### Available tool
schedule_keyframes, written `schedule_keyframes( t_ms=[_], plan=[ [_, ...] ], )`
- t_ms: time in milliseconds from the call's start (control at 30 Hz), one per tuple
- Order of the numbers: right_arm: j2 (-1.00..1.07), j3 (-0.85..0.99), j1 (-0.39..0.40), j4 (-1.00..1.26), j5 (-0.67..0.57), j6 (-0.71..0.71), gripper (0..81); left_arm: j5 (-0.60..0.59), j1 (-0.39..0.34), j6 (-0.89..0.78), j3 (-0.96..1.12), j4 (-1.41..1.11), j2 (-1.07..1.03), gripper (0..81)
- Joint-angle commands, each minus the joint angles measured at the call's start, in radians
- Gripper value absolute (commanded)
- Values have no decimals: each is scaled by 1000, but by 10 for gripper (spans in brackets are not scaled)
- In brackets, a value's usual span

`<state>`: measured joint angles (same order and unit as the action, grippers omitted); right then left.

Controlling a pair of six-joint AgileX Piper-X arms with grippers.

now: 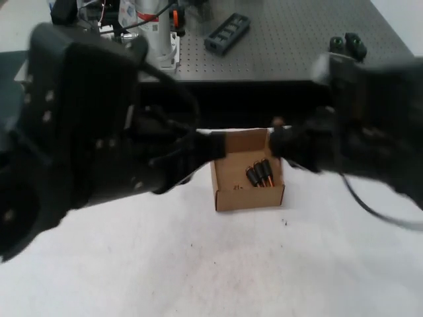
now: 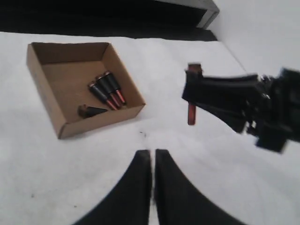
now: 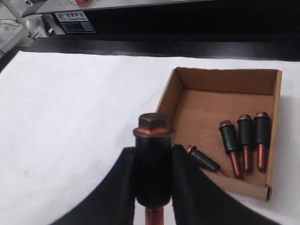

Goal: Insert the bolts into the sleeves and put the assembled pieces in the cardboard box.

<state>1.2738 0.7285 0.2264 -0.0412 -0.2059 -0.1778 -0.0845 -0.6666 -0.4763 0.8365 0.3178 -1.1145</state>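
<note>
On the left of the high view, the left arm reaches in over a white cloth (image 1: 198,264). The left gripper (image 2: 153,157) is empty, its two fingers pressed together with only a hairline slit between them, and it hovers over the cloth just short of the box. In the middle, the cardboard box (image 1: 250,197) sits open-topped on the cloth. Four assembled pieces lie flat on its floor: three (image 3: 246,136) side by side and a fourth (image 3: 205,160) askew, apart from them. To the right, the right gripper (image 3: 152,154) is clamped on the black sleeve (image 3: 152,176) of a fifth piece. A copper-coloured bolt (image 3: 152,125) runs through the sleeve, with its head on top and its threaded end poking out below. This piece's long axis stands upright, while the pieces in the box lie flat. In the left wrist view it hangs above bare cloth beside the box's right wall, clear of the opening. The right arm therefore looks like the one placed to act. The piece probably needs carrying leftward until it is over the opening, then lowering before the fingers part, because dropped upright it could bounce off the rim.
</note>
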Motion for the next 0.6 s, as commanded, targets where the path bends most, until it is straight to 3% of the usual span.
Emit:
schedule_keyframes(
  t_ms=[0, 267, 367, 567],
  plan=[
    [299, 209, -2, 55, 44, 29, 27, 21, 21, 63, -26, 59, 49, 13],
    [596, 485, 8, -19, 152, 46, 27, 85, 36, 66, -181, 97, 254, 13],
    [656, 537, 8, -39, 206, 82, 27, 122, 36, 69, -242, 97, 340, 13],
    [731, 569, 11, -110, 188, 85, 27, 126, 36, 69, -366, 97, 493, 13]
  ],
)
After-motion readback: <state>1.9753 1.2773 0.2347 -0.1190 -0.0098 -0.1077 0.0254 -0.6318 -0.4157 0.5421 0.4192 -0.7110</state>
